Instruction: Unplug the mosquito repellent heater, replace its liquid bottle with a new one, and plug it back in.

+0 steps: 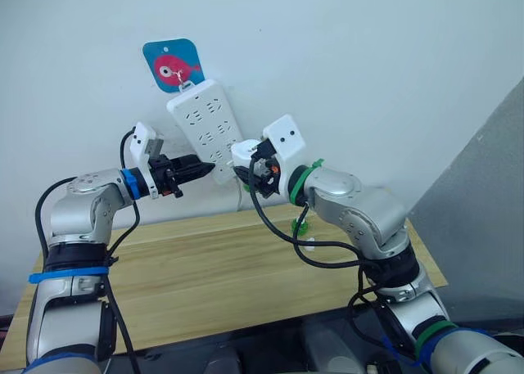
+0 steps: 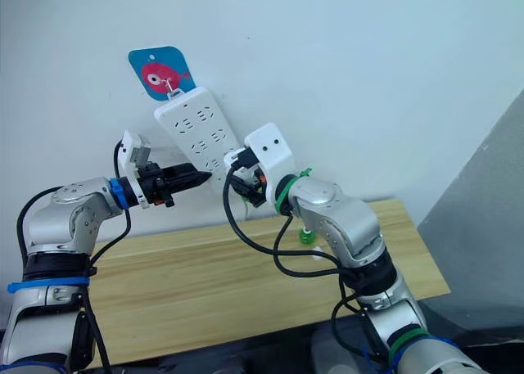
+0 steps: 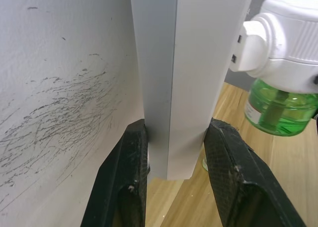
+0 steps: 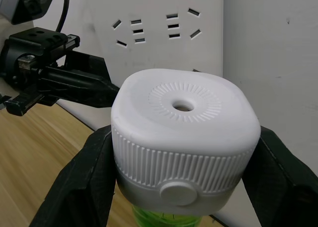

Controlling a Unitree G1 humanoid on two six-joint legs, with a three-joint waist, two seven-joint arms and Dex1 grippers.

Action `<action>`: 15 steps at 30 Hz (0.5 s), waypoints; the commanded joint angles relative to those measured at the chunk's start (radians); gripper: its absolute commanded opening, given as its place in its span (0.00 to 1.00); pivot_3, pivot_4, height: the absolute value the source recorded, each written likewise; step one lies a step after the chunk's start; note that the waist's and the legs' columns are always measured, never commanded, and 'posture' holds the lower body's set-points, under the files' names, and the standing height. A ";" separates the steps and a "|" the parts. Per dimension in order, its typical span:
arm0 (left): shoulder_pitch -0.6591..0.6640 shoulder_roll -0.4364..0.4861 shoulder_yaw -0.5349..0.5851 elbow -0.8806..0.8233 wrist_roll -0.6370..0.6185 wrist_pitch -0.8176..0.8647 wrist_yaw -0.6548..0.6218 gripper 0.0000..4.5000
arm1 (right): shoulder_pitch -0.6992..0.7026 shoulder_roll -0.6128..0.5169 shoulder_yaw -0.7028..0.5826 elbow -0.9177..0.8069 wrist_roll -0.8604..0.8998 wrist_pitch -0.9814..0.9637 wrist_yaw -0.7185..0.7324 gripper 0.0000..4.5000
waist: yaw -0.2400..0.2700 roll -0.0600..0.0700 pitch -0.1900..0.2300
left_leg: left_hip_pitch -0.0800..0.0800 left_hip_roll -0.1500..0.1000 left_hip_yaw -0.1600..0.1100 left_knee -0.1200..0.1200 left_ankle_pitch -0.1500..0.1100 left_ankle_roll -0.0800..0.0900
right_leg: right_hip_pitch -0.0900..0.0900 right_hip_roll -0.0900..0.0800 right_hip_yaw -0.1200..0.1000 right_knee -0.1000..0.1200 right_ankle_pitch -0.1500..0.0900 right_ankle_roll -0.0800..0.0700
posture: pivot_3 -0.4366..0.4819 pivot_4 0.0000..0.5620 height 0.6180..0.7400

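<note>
Right gripper [image 4: 184,152] is clamped on the mosquito repellent heater [image 4: 184,132], one black finger pressed to each side of its ribbed white body. In the left wrist view the heater [image 3: 283,43] sits at the face of the power strip [image 3: 191,63], its plug end turned toward the strip and its green liquid bottle [image 3: 278,108] hanging straight down beneath it. The heater's long axis therefore runs top to bottom, vented cap with the round hole uppermost, bottle below. Whether the prongs are seated in a socket cannot be told.

Left gripper [image 1: 201,169] pinches the lower end of the power strip [image 1: 209,120] between its two fingers [image 3: 124,182], one on its front and one on its back. The strip hangs tilted on the white wall from a hook on a blue card with a pink fish [image 1: 173,65]. A wooden table [image 1: 205,284] stands below, and a second green bottle [image 2: 307,236] rests on it near the right arm.
</note>
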 commanded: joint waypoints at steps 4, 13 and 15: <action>-0.001 0.011 0.009 -0.061 -0.021 0.011 -0.007 0.28 | -0.029 0.029 -0.012 0.006 -0.027 -0.038 0.010 0.69 | 0.000 0.000 0.000 | 0.000 0.000 0.000 0.000 0.000 0.000 | 0.000 -0.001 0.000 0.000 0.000 0.000 | 0.26 0.16 0.90; 0.006 0.011 0.004 -0.072 -0.023 0.017 -0.012 0.28 | -0.036 0.048 -0.015 0.036 -0.053 -0.053 0.030 0.69 | -0.003 0.000 0.000 | 0.000 0.000 0.000 0.000 0.000 0.000 | 0.000 -0.001 0.000 0.000 0.000 0.000 | 0.26 0.16 0.90; 0.008 0.011 0.004 -0.075 -0.024 0.018 -0.012 0.28 | -0.041 0.049 -0.012 0.042 -0.059 -0.059 0.035 0.69 | -0.005 0.000 0.000 | 0.000 0.000 0.000 0.000 0.000 0.000 | 0.000 -0.001 0.000 0.000 0.000 0.000 | 0.26 0.16 0.90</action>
